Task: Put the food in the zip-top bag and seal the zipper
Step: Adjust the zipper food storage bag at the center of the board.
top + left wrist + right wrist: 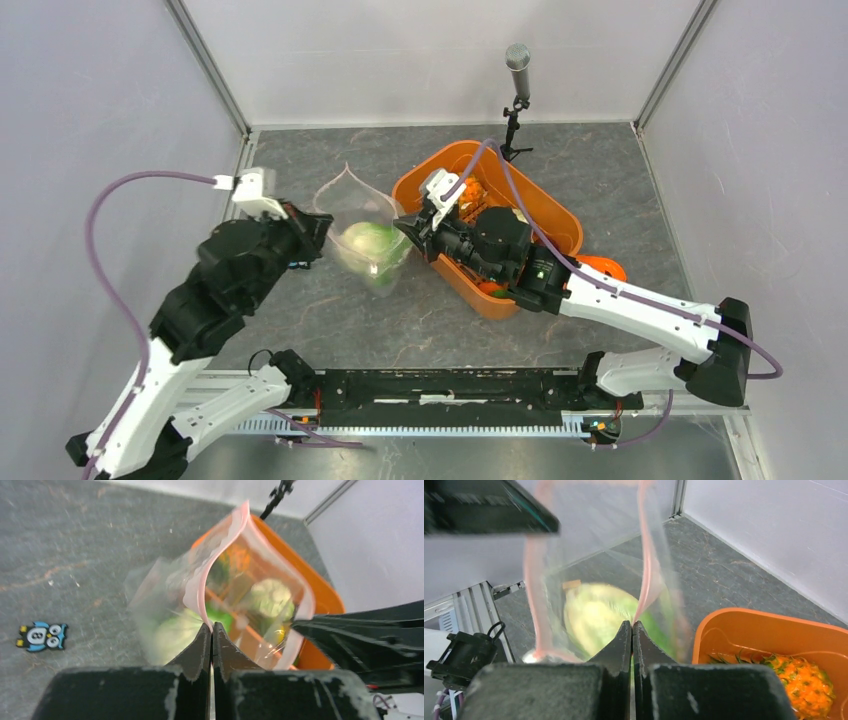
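- Nearest the bases, both arms reach inward toward the middle of the table so the two grippers face each other across one object.
- The left gripper (211, 632) has its fingers pressed together with no gap, pinching the pinkish zipper (200, 580) on one side of the mouth.
- The right gripper (632, 627) is equally tight. The other run of the strip comes down to its fingertips, so it seems to pinch the opposite lip (how much plastic sits between the pads is hard to see).
- Between them hangs the zip-top bag (360, 215), lifted by its rim with its mouth pulled into a wide loop. I judge this is meant to give the food a clear way in.
- A green-white cabbage (368, 243) already lies inside and weighs down the bottom of the pouch.
- Just beyond the right gripper sits the orange basket (570, 225), touching or nearly touching the bag. An orange pineapple (809, 680) is among the pieces waiting in it.
- With both grippers holding the rim, neither is free to fetch food — one would have to release first.
- Farthest back, a microphone stand (517, 100) is well clear of the work.
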Available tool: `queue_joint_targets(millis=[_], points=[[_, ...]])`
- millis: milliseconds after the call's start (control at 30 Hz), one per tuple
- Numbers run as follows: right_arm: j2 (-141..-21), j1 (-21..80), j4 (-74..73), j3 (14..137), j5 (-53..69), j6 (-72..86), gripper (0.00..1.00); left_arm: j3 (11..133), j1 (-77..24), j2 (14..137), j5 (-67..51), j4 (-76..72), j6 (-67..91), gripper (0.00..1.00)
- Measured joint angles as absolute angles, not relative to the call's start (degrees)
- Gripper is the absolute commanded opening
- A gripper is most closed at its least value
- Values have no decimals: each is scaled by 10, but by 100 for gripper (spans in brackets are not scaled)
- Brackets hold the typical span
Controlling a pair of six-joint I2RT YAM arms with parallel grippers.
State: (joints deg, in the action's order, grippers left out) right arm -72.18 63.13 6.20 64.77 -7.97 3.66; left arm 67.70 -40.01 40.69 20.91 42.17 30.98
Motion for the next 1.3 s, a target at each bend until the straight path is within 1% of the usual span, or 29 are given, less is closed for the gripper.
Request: queue_joint_targets(millis=[167, 267, 367, 500, 667, 800, 967, 1000, 1033, 1067, 1100, 1133, 1167, 1200, 1300], points=[[-726, 625, 39, 658, -76, 36, 0, 759, -400, 399, 229, 457, 271, 2], [-716, 625, 62, 649, -60, 37, 0, 783, -400, 402, 229, 467, 255, 2], [-714, 621, 68, 645, -41, 41, 0, 778, -400, 414, 230, 474, 252, 2], [-811, 602, 53, 717, 10, 63, 0, 737, -400, 436, 218, 481, 252, 2], [-843, 595, 65, 666, 65, 99, 0, 740, -400, 432, 209, 491, 251, 2], [-840, 596, 95, 662, 75, 112, 0, 742, -400, 406, 213, 484, 252, 2], [-822, 583, 117, 618, 66, 118, 13, 688, -400, 395, 210, 460, 252, 2], [-825, 577, 109, 612, 66, 119, 17, 675, -400, 402, 208, 461, 252, 2], [-829, 571, 95, 608, 64, 119, 24, 662, -400, 411, 206, 459, 253, 2], [-834, 567, 83, 606, 61, 120, 38, 642, -400, 420, 203, 453, 255, 2], [-837, 562, 66, 600, 57, 117, 55, 620, -400, 427, 197, 445, 260, 2], [-837, 558, 55, 594, 54, 120, 69, 599, -400, 431, 191, 438, 263, 2], [-836, 554, 46, 585, 50, 113, 79, 583, -400, 435, 185, 431, 267, 2], [-832, 552, 39, 578, 48, 111, 85, 566, -400, 436, 176, 423, 271, 2], [-803, 545, 18, 563, 42, 93, 88, 546, -400, 430, 158, 411, 281, 2]])
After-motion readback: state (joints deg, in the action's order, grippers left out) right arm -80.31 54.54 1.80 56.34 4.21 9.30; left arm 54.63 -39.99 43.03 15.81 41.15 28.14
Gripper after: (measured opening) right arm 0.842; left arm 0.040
